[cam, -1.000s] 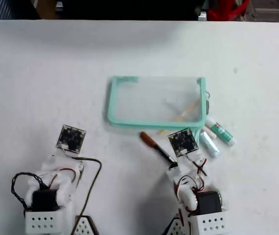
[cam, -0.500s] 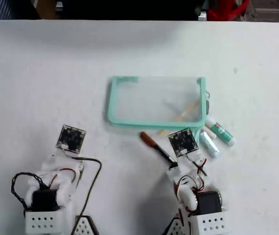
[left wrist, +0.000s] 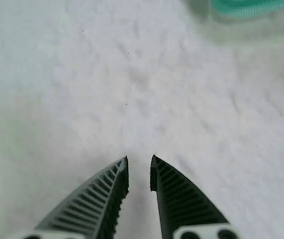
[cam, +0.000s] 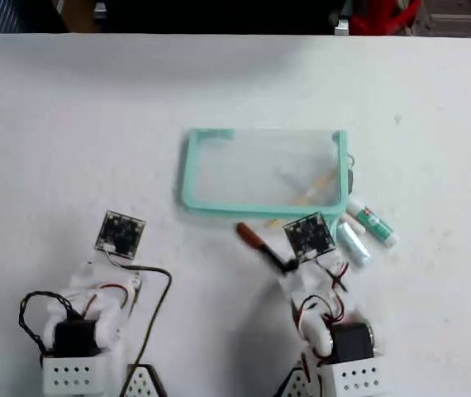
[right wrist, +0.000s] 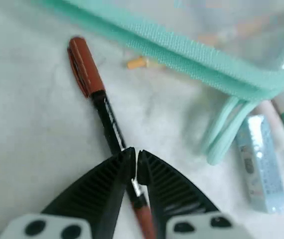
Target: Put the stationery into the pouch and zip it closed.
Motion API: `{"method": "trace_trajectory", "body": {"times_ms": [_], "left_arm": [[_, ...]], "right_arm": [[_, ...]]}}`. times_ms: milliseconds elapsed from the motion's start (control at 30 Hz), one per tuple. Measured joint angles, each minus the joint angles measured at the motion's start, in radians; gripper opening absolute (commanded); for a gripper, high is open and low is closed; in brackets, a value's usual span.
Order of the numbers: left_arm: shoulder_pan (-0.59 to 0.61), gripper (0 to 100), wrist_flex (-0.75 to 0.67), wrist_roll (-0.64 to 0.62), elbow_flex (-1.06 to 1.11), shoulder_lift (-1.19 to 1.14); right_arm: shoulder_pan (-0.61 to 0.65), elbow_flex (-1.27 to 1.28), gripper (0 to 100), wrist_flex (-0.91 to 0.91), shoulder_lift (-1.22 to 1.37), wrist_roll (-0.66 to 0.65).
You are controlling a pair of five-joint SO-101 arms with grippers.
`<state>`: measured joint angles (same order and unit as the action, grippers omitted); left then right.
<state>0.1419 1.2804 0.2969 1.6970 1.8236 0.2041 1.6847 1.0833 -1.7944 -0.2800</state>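
**High view.** A clear pouch with a teal border [cam: 260,210] is lying flat near the middle of the white table [cam: 95,124]. A thin pale stick [cam: 311,188] is showing through the pouch's wall. A pen with a brown cap [cam: 256,240] is lying on the table just beside the pouch's near edge. Its cap is pointing toward the pouch and its other end is running under the right arm [cam: 310,236]. A green-and-white glue stick [cam: 373,224] and a pale blue tube [cam: 353,242] are lying side by side just off the pouch's near right corner. The left arm [cam: 120,234] is sitting by the table's near edge, well apart from the pouch and the pen.

**Left wrist view.** The left gripper [left wrist: 139,162] is hanging over the table surface. Its jaws are drawn almost together, with a thin slit between the tips. A teal corner of the pouch is showing farther off.

**Right wrist view.** The right gripper [right wrist: 134,158] is sitting directly over the pen's black barrel with its jaws nearly together. The barrel is running lengthwise along the slit, and whether the jaws are pinching it cannot be told. A small orange stub [right wrist: 138,63] is lying against the pouch's border. A teal loop [right wrist: 221,134] is trailing from the pouch's corner toward the gripper.
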Motion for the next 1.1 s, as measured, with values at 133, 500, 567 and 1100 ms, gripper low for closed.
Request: {"method": "trace_trajectory", "body": {"times_ms": [133,500,567,1100], "left_arm": [[0.0,9,0.0,0.0,0.0,0.0],[0.0,9,0.0,0.0,0.0,0.0],[0.0,9,0.0,0.0,0.0,0.0],[0.0,9,0.0,0.0,0.0,0.0]], "right_arm": [[-0.002,0.0,1.8,-0.325,0.0,0.002],[-0.003,0.0,21.8,-0.773,0.0,0.002],[-0.003,0.0,21.5,-0.786,0.0,0.002],[-0.025,-0.172,14.9,-0.511,0.287,0.002]]}}
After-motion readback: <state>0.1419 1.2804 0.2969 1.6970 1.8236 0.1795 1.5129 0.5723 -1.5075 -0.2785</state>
